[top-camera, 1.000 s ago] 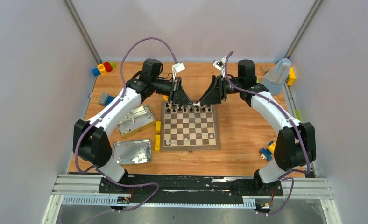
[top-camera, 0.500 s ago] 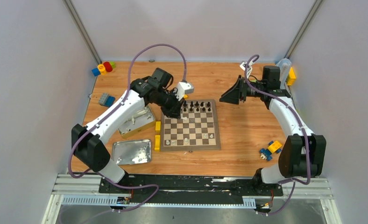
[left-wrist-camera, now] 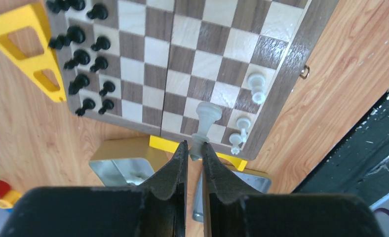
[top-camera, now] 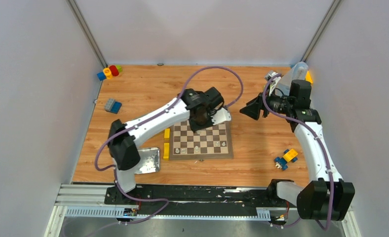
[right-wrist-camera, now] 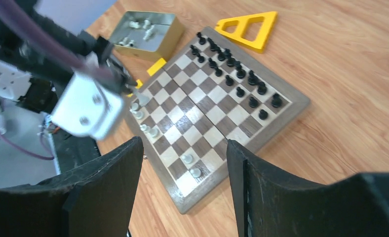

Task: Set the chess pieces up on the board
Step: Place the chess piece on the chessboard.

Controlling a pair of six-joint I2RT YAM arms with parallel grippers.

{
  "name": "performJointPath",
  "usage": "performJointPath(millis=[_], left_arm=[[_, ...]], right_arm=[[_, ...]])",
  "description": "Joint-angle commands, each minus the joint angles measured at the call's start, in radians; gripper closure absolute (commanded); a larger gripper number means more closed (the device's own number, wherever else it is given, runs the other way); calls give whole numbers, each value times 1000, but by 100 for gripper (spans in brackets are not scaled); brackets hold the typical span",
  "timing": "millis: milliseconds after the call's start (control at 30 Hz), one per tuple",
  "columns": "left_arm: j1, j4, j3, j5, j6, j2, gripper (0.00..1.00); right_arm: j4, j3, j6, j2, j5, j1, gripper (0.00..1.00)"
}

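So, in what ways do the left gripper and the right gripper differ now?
The left gripper is shut on a pale chess piece; the right gripper is open and holds nothing. The left gripper hangs over the board; the right gripper is off its right side, over the table. Both have black fingers and face the board.

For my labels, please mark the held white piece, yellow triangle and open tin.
held white piece (left-wrist-camera: 205, 123), left wrist view, its stem
yellow triangle (right-wrist-camera: 239, 38), right wrist view, near bar
open tin (right-wrist-camera: 169, 35), right wrist view, side wall
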Motion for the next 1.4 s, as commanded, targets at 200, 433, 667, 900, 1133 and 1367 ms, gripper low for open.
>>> performJointPath(millis=[200, 433, 667, 900, 1133, 1367], left_arm=[[-163, -195, 236, -137, 47, 273, 95], [-207, -222, 250, -123, 40, 342, 95], [-225, -227, 256, -116, 31, 389, 95], [-241, -235, 271, -123, 18, 433, 94], [-253, -234, 288, -157, 8, 459, 94], [-260, -230, 290, -180, 3, 467, 93]], right_arm=[[-48, -6, -28, -121, 218, -79, 37], [-38, 7, 24, -101, 273, -153, 38], [-28, -5, 36, -95, 238, -198, 38], [-26, -13, 30, -95, 225, -217, 38], [-26, -18, 27, -92, 205, -220, 38], [-26, -22, 24, -88, 191, -222, 38]])
